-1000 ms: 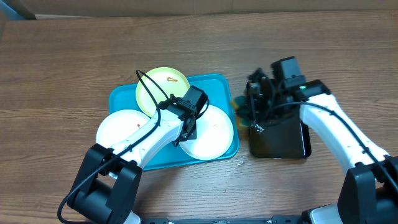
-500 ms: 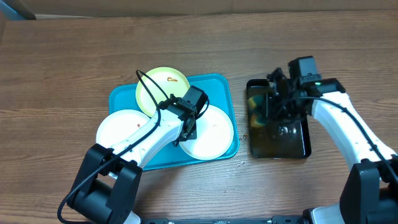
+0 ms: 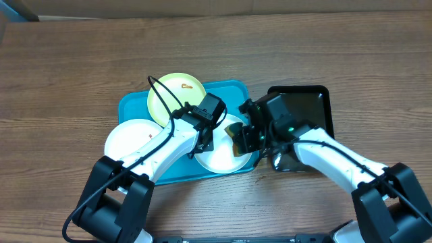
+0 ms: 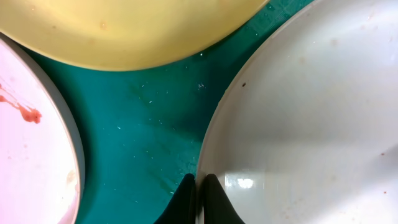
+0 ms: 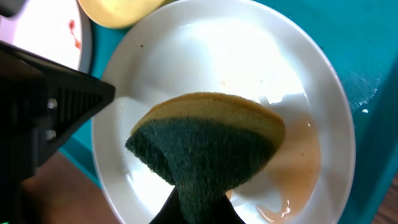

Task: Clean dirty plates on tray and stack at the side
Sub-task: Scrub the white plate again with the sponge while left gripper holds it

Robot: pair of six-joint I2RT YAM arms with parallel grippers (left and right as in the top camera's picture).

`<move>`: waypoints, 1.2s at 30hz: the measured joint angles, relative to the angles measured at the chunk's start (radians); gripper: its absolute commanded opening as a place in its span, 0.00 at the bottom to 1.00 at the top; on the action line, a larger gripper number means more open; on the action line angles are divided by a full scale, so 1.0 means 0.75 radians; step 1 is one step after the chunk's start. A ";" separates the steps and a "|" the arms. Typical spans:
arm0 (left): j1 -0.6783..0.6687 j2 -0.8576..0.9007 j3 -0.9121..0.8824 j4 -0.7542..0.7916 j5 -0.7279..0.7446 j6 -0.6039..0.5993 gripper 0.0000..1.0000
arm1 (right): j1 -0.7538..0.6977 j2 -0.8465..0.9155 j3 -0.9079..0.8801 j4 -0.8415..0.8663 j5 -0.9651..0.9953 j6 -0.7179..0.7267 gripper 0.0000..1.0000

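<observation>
Scrubbing the white plate [image 5: 205, 56] on the blue tray [image 5: 373, 62] wants firm small circles through the brownish puddle [image 5: 292, 186], right gripper [image 5: 198, 208] clamped on the sponge [image 5: 208, 149] over it, left gripper [image 4: 199, 186] closed with tips at its rim, likely steadying it.

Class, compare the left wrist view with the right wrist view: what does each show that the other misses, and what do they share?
Only the left wrist view: a close-up of the left gripper tips closed together, pinching the rim of the clean-looking white plate.
Only the right wrist view: the sponge clamped in the right gripper, a brownish puddle on that plate, and a bit of wooden table.
Both: the left gripper, that white plate, the yellow plate, the red-smeared plate and the turquoise tray.
</observation>
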 measured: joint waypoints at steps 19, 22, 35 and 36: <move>0.000 0.000 0.000 0.001 0.000 0.000 0.04 | 0.054 0.107 -0.007 0.343 0.263 0.020 0.04; 0.000 0.000 0.000 0.001 0.000 0.000 0.04 | 0.054 0.108 -0.007 0.393 0.266 0.020 0.04; 0.000 0.000 0.000 0.001 0.000 0.000 0.04 | 0.054 0.194 -0.007 0.503 0.339 0.092 0.04; 0.000 0.000 0.000 0.001 0.000 0.000 0.04 | 0.054 0.206 -0.007 0.517 0.342 0.097 0.04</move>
